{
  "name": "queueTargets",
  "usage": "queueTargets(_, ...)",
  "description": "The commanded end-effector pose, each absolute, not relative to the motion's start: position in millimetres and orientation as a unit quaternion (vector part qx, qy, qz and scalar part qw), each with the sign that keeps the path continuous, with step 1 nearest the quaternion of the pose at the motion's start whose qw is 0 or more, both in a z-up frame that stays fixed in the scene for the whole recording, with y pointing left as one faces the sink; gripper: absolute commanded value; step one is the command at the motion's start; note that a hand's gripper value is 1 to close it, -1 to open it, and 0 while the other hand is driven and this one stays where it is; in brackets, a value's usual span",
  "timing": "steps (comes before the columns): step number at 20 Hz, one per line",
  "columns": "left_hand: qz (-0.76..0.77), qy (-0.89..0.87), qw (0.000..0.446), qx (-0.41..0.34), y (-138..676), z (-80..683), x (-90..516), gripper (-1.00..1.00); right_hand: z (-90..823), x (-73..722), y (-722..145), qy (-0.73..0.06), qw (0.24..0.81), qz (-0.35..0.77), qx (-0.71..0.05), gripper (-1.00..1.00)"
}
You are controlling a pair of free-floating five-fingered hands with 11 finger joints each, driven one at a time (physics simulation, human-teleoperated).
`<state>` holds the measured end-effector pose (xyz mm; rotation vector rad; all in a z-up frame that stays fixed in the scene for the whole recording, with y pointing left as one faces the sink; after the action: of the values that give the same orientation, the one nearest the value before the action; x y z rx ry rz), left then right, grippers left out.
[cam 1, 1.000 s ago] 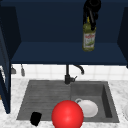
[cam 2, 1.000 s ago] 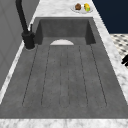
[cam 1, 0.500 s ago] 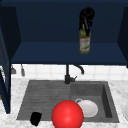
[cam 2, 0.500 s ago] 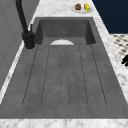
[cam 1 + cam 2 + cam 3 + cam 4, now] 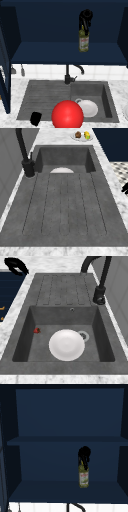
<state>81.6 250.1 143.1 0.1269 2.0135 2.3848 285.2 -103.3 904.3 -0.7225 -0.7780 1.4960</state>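
Observation:
My right hand (image 5: 85, 18) is up inside the open dark blue wall cabinet, its fingers curled round the neck of a greenish glass bottle (image 5: 84, 43) with a pale label. The bottle hangs upright below the hand (image 5: 84, 455), and the bottle's (image 5: 83, 478) base is just above the floor of the lower shelf (image 5: 45, 491), right of centre. My left hand (image 5: 35, 118) floats low at the sink's front left corner with relaxed fingers and holds nothing; this same hand (image 5: 15, 266) hovers off the counter's front edge beside the draining board.
A white plate (image 5: 66, 344) lies in the basin (image 5: 25, 331), with a small red thing (image 5: 37, 330) beside it. A black tap (image 5: 67, 75) stands behind the sink. A big red ball (image 5: 67, 115) floats in front of the sink. A plate of fruit (image 5: 82, 135) is on the counter.
My right hand has moved the bottle slightly left and a little further back into the cabinet. The left hand has not moved.

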Motion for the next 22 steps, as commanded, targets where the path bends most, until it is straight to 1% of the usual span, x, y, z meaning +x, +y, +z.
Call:
queueTargets(1, 0.763, 0.645, 0.009, 0.041, 250.1, 143.1, 81.6, 0.00, 896.0, 316.1, -108.4, -0.341, 0.606, 0.645, -0.317, 1.00)
queueTargets(5, 0.763, 0.645, 0.009, 0.041, 250.1, 143.1, 81.6, 0.00, 867.1, 347.7, -118.7, -0.340, 0.607, 0.646, -0.315, 1.00)
queueTargets(9, 0.763, 0.645, 0.009, 0.041, 250.1, 143.1, 81.6, 0.00, 839.0, 371.0, -115.7, -0.326, 0.627, 0.633, -0.315, 1.00)
queueTargets(12, 0.763, 0.645, 0.009, 0.041, 250.1, 143.1, 81.6, 0.00, 811.3, 400.8, -117.0, -0.328, 0.618, 0.637, -0.323, 1.00)
queueTargets(16, 0.763, 0.645, 0.009, 0.041, 250.1, 143.1, 81.6, 0.00, 791.0, 401.0, -117.5, -0.301, 0.644, 0.632, -0.308, 1.00)
queueTargets(19, 0.763, 0.645, 0.009, 0.041, 250.1, 143.1, 81.6, 0.00, 765.3, 433.1, -118.7, -0.325, 0.623, 0.640, -0.310, 1.00)
queueTargets(22, 0.763, 0.645, 0.009, 0.041, 250.1, 143.1, 81.6, 0.00, 749.2, 454.8, -121.8, -0.326, 0.618, 0.643, -0.315, 1.00)
